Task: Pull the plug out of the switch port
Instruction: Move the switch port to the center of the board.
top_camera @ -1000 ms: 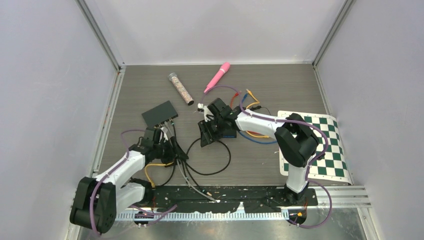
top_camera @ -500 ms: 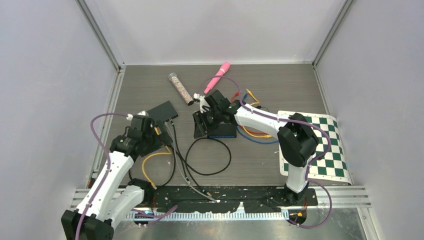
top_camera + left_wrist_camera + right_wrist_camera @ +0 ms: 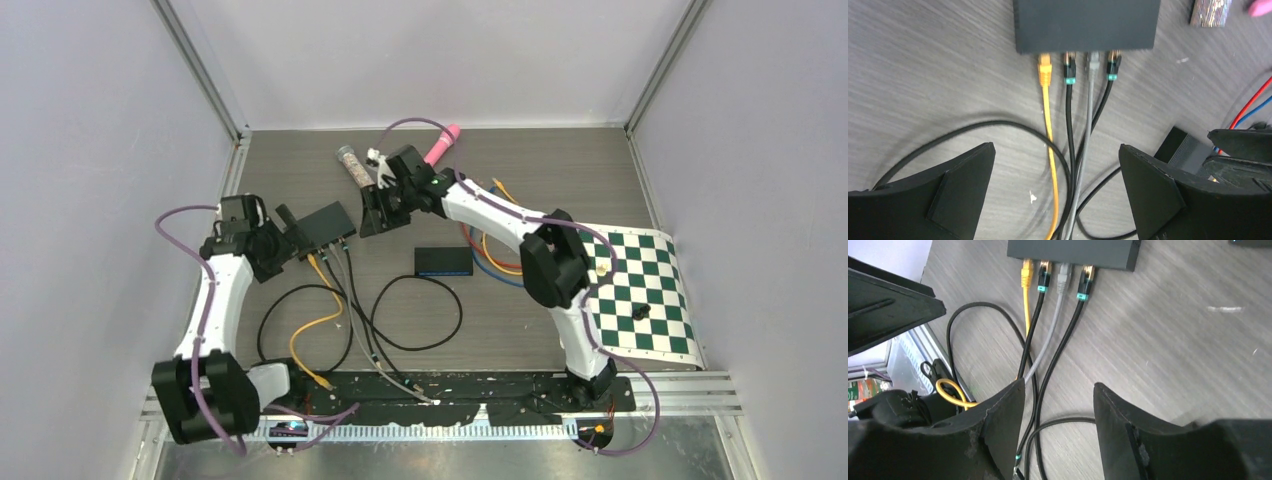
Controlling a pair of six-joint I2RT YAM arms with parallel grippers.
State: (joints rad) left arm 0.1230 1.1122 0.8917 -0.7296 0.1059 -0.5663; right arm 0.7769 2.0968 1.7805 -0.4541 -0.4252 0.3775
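Note:
The black switch [image 3: 322, 224] lies on the table with several plugs seated in its front ports: a yellow one [image 3: 1045, 70], a teal-tipped black one [image 3: 1069, 70], a grey one [image 3: 1092, 62] and another teal-tipped black one [image 3: 1113, 67]. Their cables run toward the near edge. My left gripper [image 3: 292, 236] hovers just left of the switch, wide open and empty [image 3: 1057, 190]. My right gripper [image 3: 372, 214] hovers just right of the switch, open [image 3: 1059, 425], with cables lying below the gap. The plugs [image 3: 1063, 277] show ahead of its fingers.
A second small black box [image 3: 444, 262] lies mid-table with red, blue and yellow wires behind it. A glitter tube [image 3: 358, 172] and a pink pen-like thing [image 3: 440, 146] lie at the back. A chequered mat [image 3: 640, 290] covers the right side. A black cable loop [image 3: 420, 312] lies in front.
My left arm swung from the cables near the front up to the switch's left side and opened wide. My right gripper left the small black box and moved back-left to the switch.

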